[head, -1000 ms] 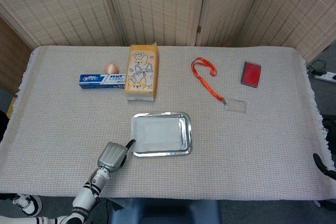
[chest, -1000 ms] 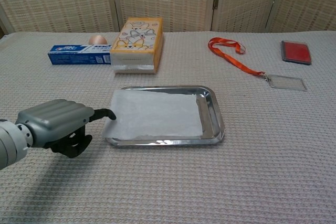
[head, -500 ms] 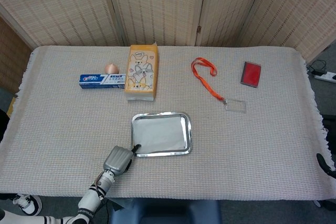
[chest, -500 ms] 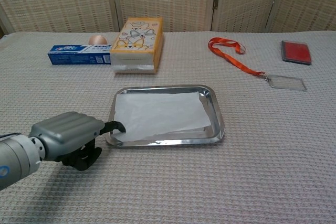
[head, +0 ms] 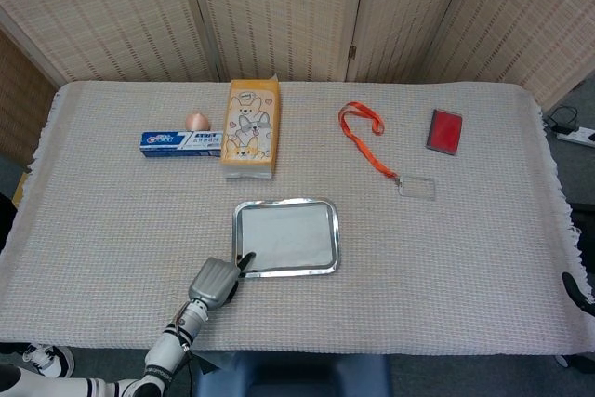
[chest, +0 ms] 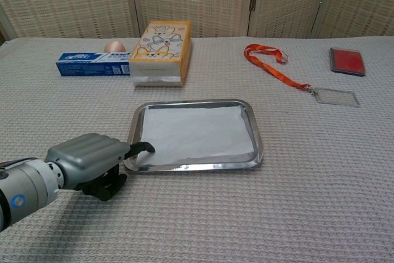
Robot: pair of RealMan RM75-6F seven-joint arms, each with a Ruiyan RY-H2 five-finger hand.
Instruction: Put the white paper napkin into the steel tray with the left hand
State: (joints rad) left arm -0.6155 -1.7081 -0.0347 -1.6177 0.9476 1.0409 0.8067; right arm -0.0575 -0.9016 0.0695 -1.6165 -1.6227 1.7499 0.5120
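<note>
The steel tray [head: 333,241] [chest: 259,146] sits on the table's near middle. The white paper napkin [head: 288,235] [chest: 196,132] lies flat inside it, filling most of the floor. My left hand [head: 215,282] [chest: 91,157] is at the tray's near-left corner, knuckles up and fingers curled. One dark fingertip [chest: 146,147] reaches over the rim and holds the napkin's near-left corner. Off the table's right edge in the head view, a dark sliver [head: 574,289] may be my right hand. Too little of it shows to tell its state.
Behind the tray stand an orange cartoon box [head: 250,127] [chest: 161,52], a blue toothpaste box [head: 180,143] [chest: 92,64] and a small pink egg-like thing [head: 195,121]. An orange lanyard with a clear badge [head: 416,186] [chest: 334,96] and a red card case [head: 444,130] [chest: 346,61] lie far right.
My left hand moved right and nearer, drawing the napkin with it. The napkin hung over the tray's left rim; now it lies wholly inside.
</note>
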